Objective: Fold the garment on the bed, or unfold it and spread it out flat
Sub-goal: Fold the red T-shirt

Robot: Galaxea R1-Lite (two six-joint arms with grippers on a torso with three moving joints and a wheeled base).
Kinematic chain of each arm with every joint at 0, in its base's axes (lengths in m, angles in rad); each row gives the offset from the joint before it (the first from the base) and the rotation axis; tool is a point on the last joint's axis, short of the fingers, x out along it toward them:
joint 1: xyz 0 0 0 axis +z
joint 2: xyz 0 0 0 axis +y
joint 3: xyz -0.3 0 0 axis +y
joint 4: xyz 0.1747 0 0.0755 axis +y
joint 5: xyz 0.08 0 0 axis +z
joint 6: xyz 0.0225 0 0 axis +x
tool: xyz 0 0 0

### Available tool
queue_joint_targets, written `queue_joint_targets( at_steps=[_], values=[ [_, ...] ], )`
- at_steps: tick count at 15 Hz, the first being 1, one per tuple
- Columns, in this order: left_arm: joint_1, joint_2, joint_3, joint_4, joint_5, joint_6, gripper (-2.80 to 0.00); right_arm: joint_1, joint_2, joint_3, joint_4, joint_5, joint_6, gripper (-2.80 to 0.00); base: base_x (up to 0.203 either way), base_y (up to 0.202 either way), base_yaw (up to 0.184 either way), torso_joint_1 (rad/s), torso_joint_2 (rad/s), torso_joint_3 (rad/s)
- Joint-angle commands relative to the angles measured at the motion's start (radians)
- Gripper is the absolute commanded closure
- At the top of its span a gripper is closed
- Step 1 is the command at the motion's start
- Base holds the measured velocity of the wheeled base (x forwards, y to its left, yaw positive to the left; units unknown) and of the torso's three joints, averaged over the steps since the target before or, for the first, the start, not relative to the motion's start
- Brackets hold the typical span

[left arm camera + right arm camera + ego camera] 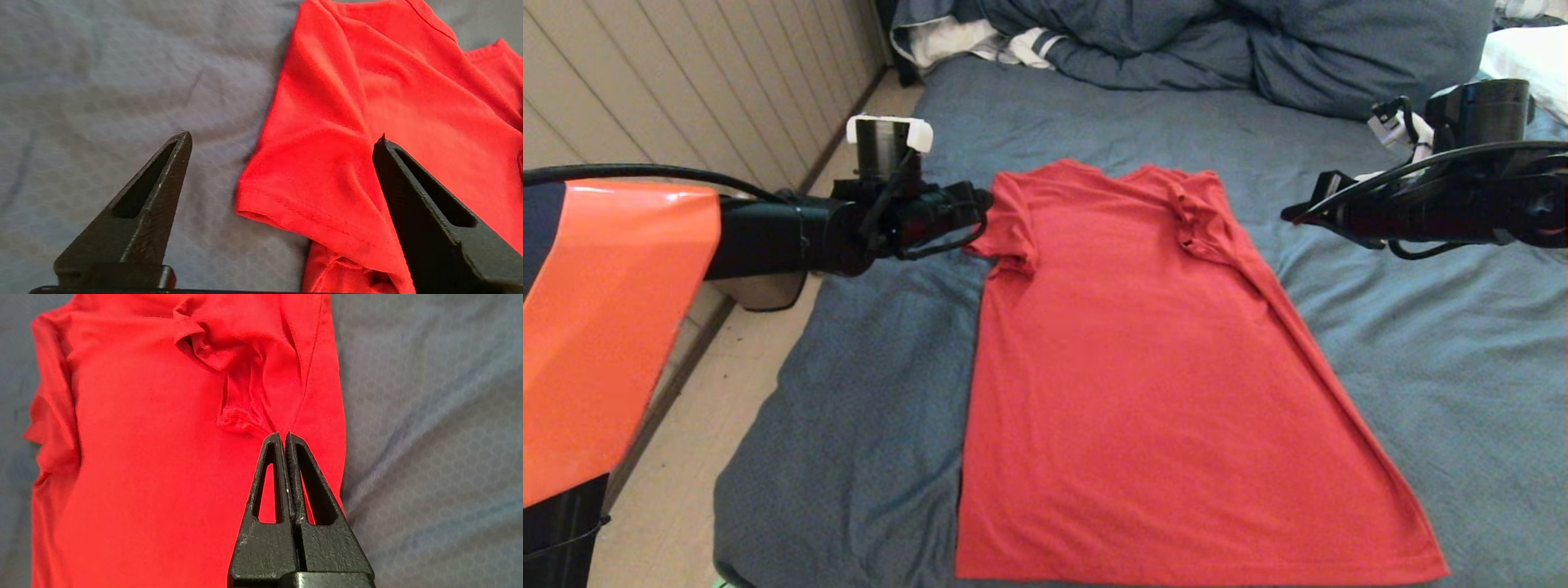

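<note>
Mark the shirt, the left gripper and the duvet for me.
red T-shirt (1143, 367), head view, middle of the body.
left gripper (282, 136), left wrist view, midway between open fingertips.
duvet (1258, 41), head view, bunched folds.

**Soft, even light; wrist views slightly smeared**

We see diffuse, fairly bright light with no hard shadows. Glare streaks the orange arm cover (605, 327). Beside the left gripper (282, 136), the T-shirt (367, 122) casts a thin shadow onto the sheet (102, 81), which looks smeared. Ahead of the right gripper (284, 435), red folds look soft, their colour saturated.
</note>
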Motion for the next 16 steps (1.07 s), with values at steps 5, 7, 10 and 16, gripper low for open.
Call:
queue_joint_targets(
  at_steps=[5,7,10,16],
  values=[
    [-0.005,0.09,-0.006,-0.002,-0.011,-0.037,-2.8,0.0,0.013,0.001,-0.001,0.002,0.001,0.0,0.0,0.0,0.0,0.0,0.0,0.0],
    [-0.013,0.107,-0.006,-0.004,-0.016,-0.04,-2.8,0.0,0.019,-0.001,-0.001,0.0,0.0,0.0,0.0,0.0,0.0,0.0,0.0,0.0],
    [-0.021,0.112,-0.006,-0.007,-0.017,-0.045,0.0,0.0,0.025,-0.003,-0.001,0.0,-0.003,0.0,0.0,0.0,0.0,0.0,0.0,0.0],
    [-0.048,0.076,-0.006,-0.002,-0.016,-0.063,0.0,0.0,0.027,-0.001,-0.001,0.0,-0.003,0.0,0.0,0.0,0.0,0.0,0.0,0.0]
  ],
)
